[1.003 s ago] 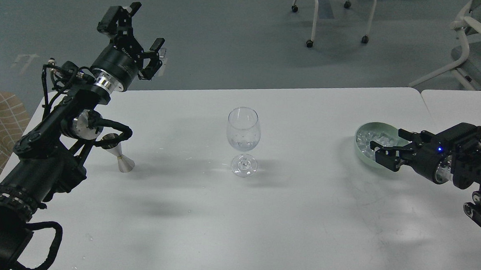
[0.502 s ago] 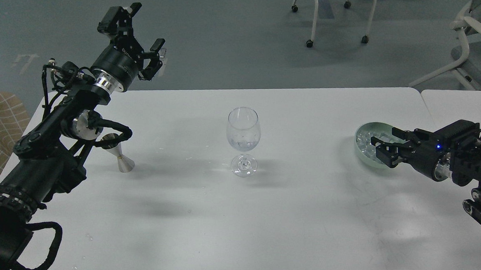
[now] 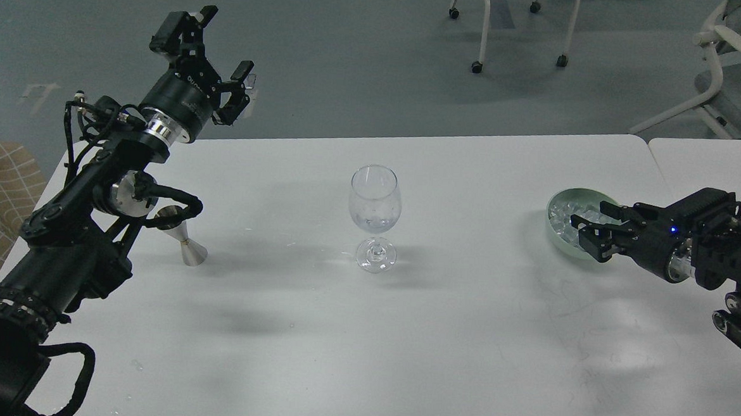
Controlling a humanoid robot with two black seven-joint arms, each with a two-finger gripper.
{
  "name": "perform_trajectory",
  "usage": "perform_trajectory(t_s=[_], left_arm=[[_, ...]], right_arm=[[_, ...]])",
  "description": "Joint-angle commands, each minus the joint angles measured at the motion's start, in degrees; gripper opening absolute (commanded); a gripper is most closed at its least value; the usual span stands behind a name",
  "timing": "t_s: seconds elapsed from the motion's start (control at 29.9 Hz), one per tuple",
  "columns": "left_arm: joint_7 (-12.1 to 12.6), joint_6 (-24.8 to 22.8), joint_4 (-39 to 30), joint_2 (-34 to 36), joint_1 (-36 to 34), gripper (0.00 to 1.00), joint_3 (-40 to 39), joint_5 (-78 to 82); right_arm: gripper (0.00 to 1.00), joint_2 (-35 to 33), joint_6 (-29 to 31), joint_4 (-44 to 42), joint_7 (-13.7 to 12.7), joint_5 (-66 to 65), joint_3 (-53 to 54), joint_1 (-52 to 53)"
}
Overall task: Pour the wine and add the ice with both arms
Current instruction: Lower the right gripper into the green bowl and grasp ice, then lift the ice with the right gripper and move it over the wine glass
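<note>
at the right of the frame the right gripper (image 3: 588, 231) reaches in from the edge and hangs over the near rim of a pale green bowl (image 3: 559, 234). its dark fingers (image 3: 597, 245) are curled partly inward, but from this angle i cannot tell whether they pinch anything or just hover. the ice (image 3: 564, 212), a heap of small clear cubes, lies in the bowl just beyond and to the left of those fingertips, close enough that they seem to overlap the heap.

in the centre of the frame a stemmed glass (image 3: 374, 214) stands upright on the white table (image 3: 452, 339), well apart from both grippers. the wine (image 3: 373, 221) is a barely visible pool of clear liquid low in its bowl.

in the upper left of the frame the left gripper (image 3: 211, 47) is lifted high over the table's far corner, fingers spread wide with nothing between them. below it, near the left edge and partly hidden behind the arm's cable, a small metal jigger (image 3: 188, 246) stands on the table.

office chairs (image 3: 726, 74) sit on the grey floor across the top of the frame.
</note>
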Motion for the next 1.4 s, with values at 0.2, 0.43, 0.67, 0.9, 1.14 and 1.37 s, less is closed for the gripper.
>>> perform_trajectory(t_s=[0.2, 0.43, 0.67, 0.9, 1.14, 1.37], left_arm=[[-0.1, 0.1, 0.0, -0.1, 0.0, 0.98, -0.1, 0.0], [-0.1, 0.0, 0.0, 0.0, 0.1, 0.98, 0.0, -0.1], [-0.1, 0.0, 0.1, 0.0, 0.1, 0.98, 0.0, -0.1], [-0.1, 0.0, 0.0, -0.1, 0.1, 0.98, 0.0, -0.1], [-0.1, 0.0, 0.0, -0.1, 0.1, 0.98, 0.0, -0.1], [-0.1, 0.0, 0.0, -0.1, 0.0, 0.98, -0.1, -0.1]], right_arm=[[0.51, 0.0, 0.7, 0.1, 0.1, 0.0, 0.0, 0.0], [0.28, 0.0, 1.5, 0.2, 0.1, 0.0, -0.1, -0.1], [0.00, -0.1, 2.0, 0.4, 0.0, 0.0, -0.1, 0.7], [0.00, -2.5, 2.0, 3.9, -0.2, 0.5, 0.1, 5.1], [0.00, -8.2, 5.6, 14.1, -0.2, 0.9, 0.1, 12.6], [0.00, -7.7, 8.9, 22.1, -0.2, 0.7, 0.1, 17.5]])
